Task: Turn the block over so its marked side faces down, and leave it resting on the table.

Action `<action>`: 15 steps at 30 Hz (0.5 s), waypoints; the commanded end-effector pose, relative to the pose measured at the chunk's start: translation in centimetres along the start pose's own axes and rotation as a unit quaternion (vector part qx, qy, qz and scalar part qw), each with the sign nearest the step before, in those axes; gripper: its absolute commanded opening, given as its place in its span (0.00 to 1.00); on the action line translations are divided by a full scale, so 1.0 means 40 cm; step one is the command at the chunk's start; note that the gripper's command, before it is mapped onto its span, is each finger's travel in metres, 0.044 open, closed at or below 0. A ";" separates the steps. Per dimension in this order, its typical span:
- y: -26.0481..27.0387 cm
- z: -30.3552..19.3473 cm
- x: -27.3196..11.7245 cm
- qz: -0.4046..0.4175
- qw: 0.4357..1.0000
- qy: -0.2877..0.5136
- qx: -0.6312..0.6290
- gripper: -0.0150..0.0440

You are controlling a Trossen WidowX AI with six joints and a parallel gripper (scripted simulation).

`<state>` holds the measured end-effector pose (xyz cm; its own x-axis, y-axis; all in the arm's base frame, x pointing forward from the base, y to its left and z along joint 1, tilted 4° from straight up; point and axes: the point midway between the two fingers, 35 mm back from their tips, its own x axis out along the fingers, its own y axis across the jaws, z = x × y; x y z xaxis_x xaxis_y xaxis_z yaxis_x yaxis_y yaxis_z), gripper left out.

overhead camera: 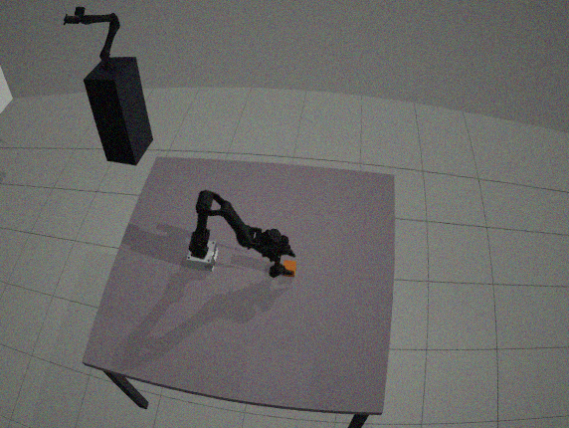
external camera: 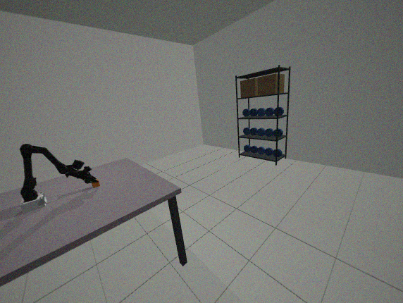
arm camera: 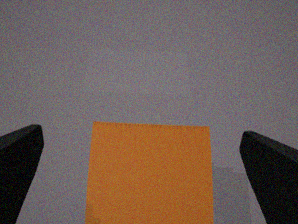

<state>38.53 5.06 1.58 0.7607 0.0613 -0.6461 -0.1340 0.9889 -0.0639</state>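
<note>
The orange block [overhead camera: 290,266] [external camera: 96,184] [arm camera: 150,175] appears to rest on the table [overhead camera: 338,309] [external camera: 130,187]. A plain orange face shows in the wrist view, running out of the bottom of the picture. No marked side shows in these views, and the underside is hidden. My gripper [overhead camera: 292,264] [external camera: 94,181] [arm camera: 143,139] is open and empty. Its fingers stand on either side of the block, with a gap on each side in the wrist view.
The arm's white base [overhead camera: 201,261] [external camera: 34,202] stands on the table behind the gripper. Beyond the table are a black pedestal [overhead camera: 119,109] carrying another arm [overhead camera: 109,37], and a shelf rack [external camera: 262,118] with boxes and blue round things.
</note>
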 end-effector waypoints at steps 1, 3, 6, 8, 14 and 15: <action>-0.005 0.051 -0.131 -0.005 0.992 0.123 0.003 1.00; -0.006 0.054 -0.150 -0.005 0.991 0.135 0.003 1.00; -0.006 0.054 -0.150 -0.005 0.991 0.135 0.003 1.00; -0.006 0.054 -0.150 -0.005 0.991 0.135 0.003 1.00; -0.006 0.054 -0.150 -0.005 0.991 0.135 0.003 1.00; -0.006 0.054 -0.150 -0.005 0.991 0.135 0.003 1.00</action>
<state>35.78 4.85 7.12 0.5824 0.0208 -0.8126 -0.1281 0.9895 -0.0665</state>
